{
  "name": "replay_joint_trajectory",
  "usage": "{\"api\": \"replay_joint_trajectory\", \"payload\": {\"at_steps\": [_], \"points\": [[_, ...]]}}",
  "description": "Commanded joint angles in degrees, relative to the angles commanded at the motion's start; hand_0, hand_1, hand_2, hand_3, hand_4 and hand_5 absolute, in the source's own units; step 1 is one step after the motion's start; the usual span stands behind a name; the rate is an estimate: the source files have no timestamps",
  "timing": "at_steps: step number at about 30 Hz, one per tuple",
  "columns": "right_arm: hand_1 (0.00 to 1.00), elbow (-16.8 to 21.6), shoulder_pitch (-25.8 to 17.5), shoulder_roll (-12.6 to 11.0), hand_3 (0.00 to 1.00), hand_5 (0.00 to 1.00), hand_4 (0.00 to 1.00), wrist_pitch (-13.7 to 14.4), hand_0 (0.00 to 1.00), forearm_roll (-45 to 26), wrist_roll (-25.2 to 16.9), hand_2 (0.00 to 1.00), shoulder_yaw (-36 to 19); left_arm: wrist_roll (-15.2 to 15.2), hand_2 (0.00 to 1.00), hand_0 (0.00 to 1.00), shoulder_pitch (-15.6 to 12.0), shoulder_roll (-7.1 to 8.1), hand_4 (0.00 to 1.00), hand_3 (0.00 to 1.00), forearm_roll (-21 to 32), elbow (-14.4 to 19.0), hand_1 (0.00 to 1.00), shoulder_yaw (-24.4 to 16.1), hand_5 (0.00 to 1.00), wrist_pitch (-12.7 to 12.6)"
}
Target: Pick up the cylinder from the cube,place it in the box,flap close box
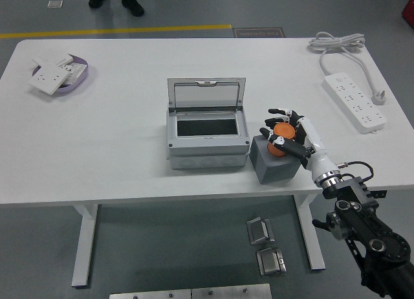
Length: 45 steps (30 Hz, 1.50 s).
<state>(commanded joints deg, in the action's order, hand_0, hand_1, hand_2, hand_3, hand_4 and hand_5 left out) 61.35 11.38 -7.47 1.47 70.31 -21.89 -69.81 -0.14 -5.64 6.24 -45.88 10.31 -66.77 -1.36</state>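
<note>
hand (284,132) closing on cylinder (282,131) atop cube (275,160) | risk: cylinder dropped if grip slips before box (206,134) leftward is reached

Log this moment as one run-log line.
right hand: closing around orange cylinder | cylinder: on grey cube | box: lid open, beside cube | left hand: not in view

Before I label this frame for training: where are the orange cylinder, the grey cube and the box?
orange cylinder (282,131): head view, its top face, between the right robot hand's fingers.
grey cube (274,166): head view, its front face.
box (207,151): head view, its front wall below the open lid.
</note>
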Motion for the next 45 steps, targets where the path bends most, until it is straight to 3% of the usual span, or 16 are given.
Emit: {"api": "replay_joint_trajectory", "payload": {"at_steps": [17,18,23,24,29,30,35,36,45], "points": [[0.627,-0.58,0.00,0.59,0.672,0.184,0.839,1.10,0.676,-2.51,-0.52,0.564,1.87,-0.58,0.630,0.604,0.15,0.15,0.701,0.652,0.48,0.00,0.641,0.42,0.187,0.19],[0.608,-0.57,0.02,0.62,0.627,0.081,0.591,1.20,0.674,-2.68,-0.51,0.542,2.00,-0.58,0.630,0.603,0.15,0.16,0.703,0.652,0.53,0.00,0.642,0.47,0.182,0.20],[0.608,-0.46,-0.04,0.73,0.627,0.081,0.591,1.73,0.674,-3.24,-0.60,0.542,2.22,-0.61,0.630,0.603,0.18,0.16,0.703,0.652,0.62,0.00,0.642,0.57,0.182,0.23],[0.565,-0.45,-0.05,0.74,0.527,0.002,0.310,1.86,0.626,-3.38,-0.62,0.510,2.24,-0.63,0.630,0.600,0.20,0.18,0.705,0.650,0.61,0.00,0.641,0.57,0.182,0.24],[0.565,-0.51,-0.06,0.75,0.527,0.002,0.310,2.27,0.626,-3.88,-0.72,0.510,2.31,-0.69,0.630,0.600,0.27,0.27,0.705,0.650,0.53,0.00,0.641,0.48,0.182,0.24],[0.536,-0.49,-0.06,0.75,0.468,0.002,0.244,2.33,0.550,-3.89,-0.71,0.484,2.33,-0.71,0.628,0.601,0.27,0.29,0.705,0.646,0.51,0.00,0.641,0.42,0.186,0.23],[0.536,-0.39,0.05,0.80,0.468,0.002,0.244,2.59,0.550,-4.05,-0.68,0.484,2.44,-0.82,0.628,0.601,0.29,0.34,0.705,0.646,0.59,0.00,0.641,0.46,0.186,0.20],[0.516,-0.38,0.08,0.81,0.440,0.002,0.152,2.63,0.516,-4.07,-0.66,0.471,2.44,-0.82,0.629,0.599,0.30,0.34,0.709,0.644,0.57,0.00,0.641,0.46,0.188,0.21],[0.504,0.02,0.74,0.46,0.421,0.002,0.109,3.02,0.490,-4.03,-0.69,0.461,2.11,-0.86,0.631,0.597,0.25,0.34,0.718,0.643,0.23,0.00,0.639,0.19,0.202,0.08]]}}
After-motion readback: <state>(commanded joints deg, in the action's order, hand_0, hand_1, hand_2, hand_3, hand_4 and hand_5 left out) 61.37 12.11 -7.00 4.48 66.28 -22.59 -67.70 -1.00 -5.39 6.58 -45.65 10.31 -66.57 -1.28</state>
